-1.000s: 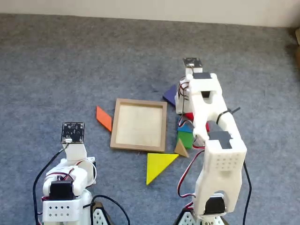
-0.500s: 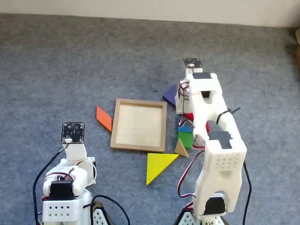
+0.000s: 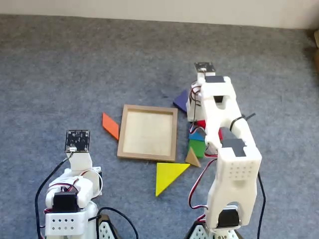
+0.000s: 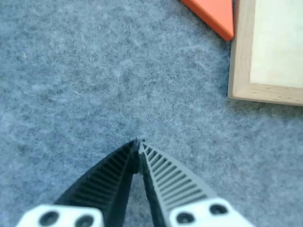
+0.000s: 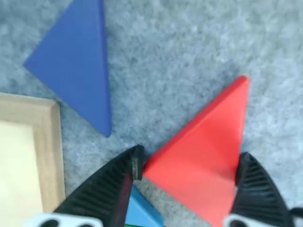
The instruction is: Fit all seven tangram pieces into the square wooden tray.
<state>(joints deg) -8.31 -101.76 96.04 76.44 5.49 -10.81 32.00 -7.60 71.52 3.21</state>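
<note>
The square wooden tray (image 3: 122,130) lies empty on the grey carpet. My right gripper (image 5: 190,163) is open and low over a red triangle (image 5: 203,156), one finger on each side of it. A dark blue triangle (image 5: 78,66) lies just beyond, by the tray's corner (image 5: 47,156). In the high view the right arm (image 3: 219,107) covers most of the red triangle (image 3: 200,123). My left gripper (image 4: 138,144) is shut and empty over bare carpet, short of the tray's rim (image 4: 241,61) and an orange parallelogram (image 4: 213,14).
Right of the tray lie a light blue piece (image 3: 197,135), a green piece (image 3: 197,148) and a small brown triangle (image 3: 192,157). A large yellow triangle (image 3: 168,175) lies in front of the tray. The left arm (image 3: 78,141) stays near the front edge.
</note>
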